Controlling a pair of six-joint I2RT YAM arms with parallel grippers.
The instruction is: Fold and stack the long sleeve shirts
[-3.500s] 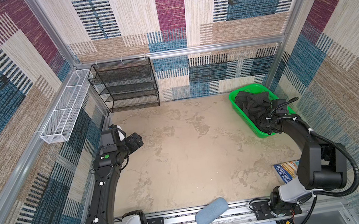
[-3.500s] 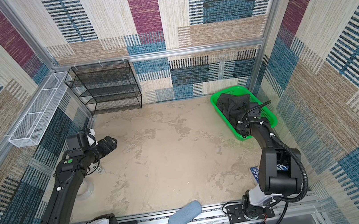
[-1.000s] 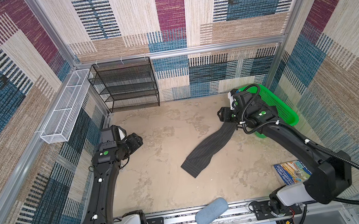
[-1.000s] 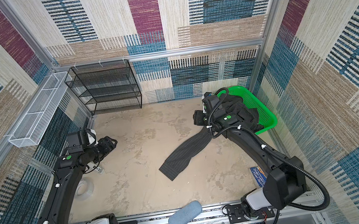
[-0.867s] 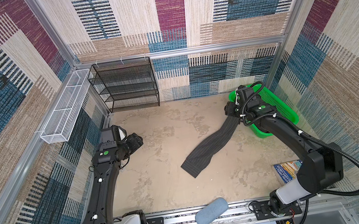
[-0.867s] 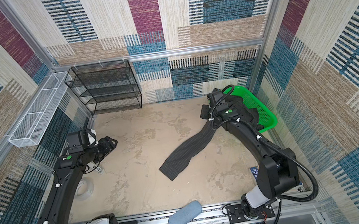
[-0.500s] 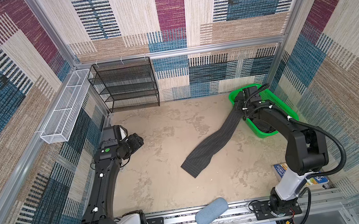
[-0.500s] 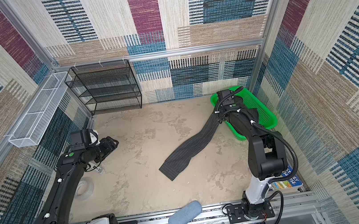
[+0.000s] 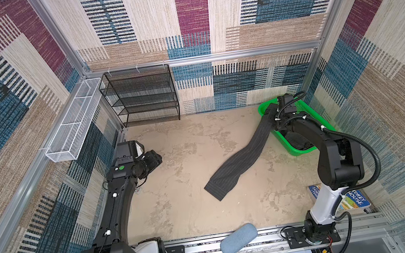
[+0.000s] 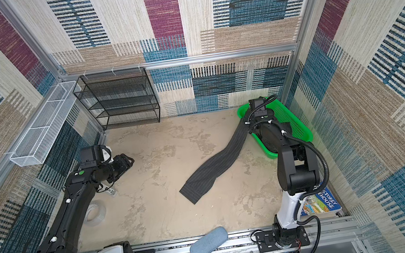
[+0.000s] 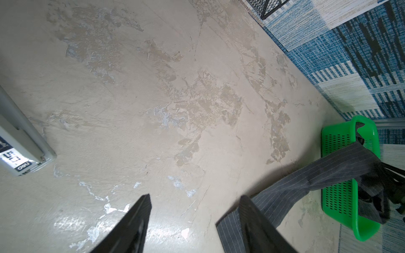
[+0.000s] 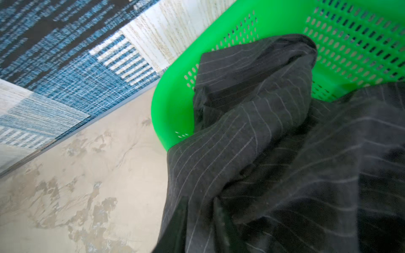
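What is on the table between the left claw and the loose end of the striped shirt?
Nothing: only bare, blotchy table separates the left claw from the shirt, plain in both top views.

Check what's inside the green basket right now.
A bunched dark pinstriped shirt sits in the green basket, one sleeve trailing over the rim onto the table. The right arm covers much of the interior; any second shirt underneath can't be seen.

Shirt point(image 9: 237, 162): charcoal, thin pale pinstripes. Basket point(image 11: 337, 142): bright green. Tabletop point(image 9: 177, 188): mottled beige. Shelf rack point(image 9: 145, 94): black mesh.
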